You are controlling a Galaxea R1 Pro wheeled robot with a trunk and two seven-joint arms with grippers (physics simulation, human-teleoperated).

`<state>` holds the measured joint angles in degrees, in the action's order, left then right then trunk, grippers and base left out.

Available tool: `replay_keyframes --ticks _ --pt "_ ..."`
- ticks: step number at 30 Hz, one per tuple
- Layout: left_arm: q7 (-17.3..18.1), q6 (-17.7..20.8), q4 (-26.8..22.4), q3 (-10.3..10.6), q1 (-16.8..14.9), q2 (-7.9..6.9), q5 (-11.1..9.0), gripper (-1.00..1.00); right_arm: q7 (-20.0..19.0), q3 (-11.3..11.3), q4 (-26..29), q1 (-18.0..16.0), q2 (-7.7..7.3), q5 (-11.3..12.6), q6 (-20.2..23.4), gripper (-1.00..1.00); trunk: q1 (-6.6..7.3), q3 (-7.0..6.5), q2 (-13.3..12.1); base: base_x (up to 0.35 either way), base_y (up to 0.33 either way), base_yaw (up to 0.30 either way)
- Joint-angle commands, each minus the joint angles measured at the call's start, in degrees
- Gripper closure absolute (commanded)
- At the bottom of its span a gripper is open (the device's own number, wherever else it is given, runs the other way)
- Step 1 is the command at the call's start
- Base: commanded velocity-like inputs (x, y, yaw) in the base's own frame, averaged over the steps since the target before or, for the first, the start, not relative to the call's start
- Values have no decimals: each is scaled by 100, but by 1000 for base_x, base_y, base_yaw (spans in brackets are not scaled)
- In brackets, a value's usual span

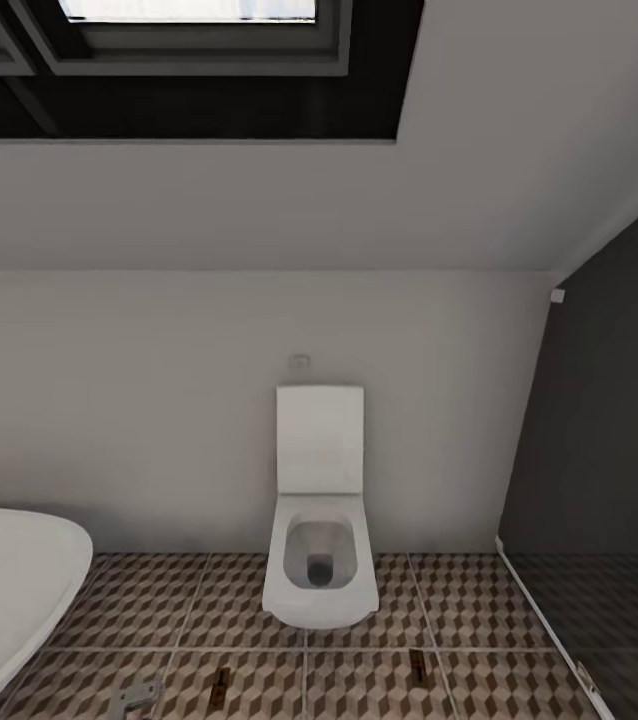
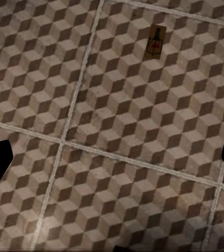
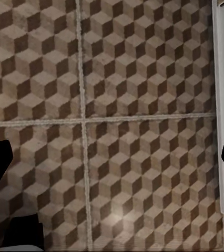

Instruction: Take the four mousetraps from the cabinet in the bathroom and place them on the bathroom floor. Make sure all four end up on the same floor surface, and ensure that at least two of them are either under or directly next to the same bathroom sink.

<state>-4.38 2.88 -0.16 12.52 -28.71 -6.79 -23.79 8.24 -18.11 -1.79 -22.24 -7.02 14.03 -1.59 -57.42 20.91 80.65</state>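
Mousetraps, two, at (image 1: 222, 684) and (image 1: 417, 664), lie on bathroom floor (image 1: 479, 610); both end effectors (image 2: 112, 157) (image 3: 112, 157) spread wide, empty.

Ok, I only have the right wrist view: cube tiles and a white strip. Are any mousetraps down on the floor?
Observer: Yes. The head view shows one mousetrap and a second mousetrap lying on the bathroom floor in front of the toilet.
Operator: What else is near them?
Observer: A white bathtub stands at the left of the head view.
Operator: Is the left gripper carrying one?
Observer: No. The left gripper is open over the tiles, with nothing between its fingers, and a mousetrap lies flat further off.
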Motion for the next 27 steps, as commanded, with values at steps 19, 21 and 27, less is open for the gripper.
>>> replay_keyframes --ticks 19,21,27 --pt "-7 -12 -3 48 602 60 -40 -100 -46 -43 -14 423 25 69 -52 -100 418 -335 -760 0 0 0" --pt "-6 -34 -3 48 649 64 -40 -100 -50 -43 -14 484 32 71 -55 -100 462 -371 -840 0 0 0" --pt "-5 -279 -3 48 909 83 -38 -100 -59 -43 -14 617 44 73 -59 -100 594 -479 -1080 0 0 0"
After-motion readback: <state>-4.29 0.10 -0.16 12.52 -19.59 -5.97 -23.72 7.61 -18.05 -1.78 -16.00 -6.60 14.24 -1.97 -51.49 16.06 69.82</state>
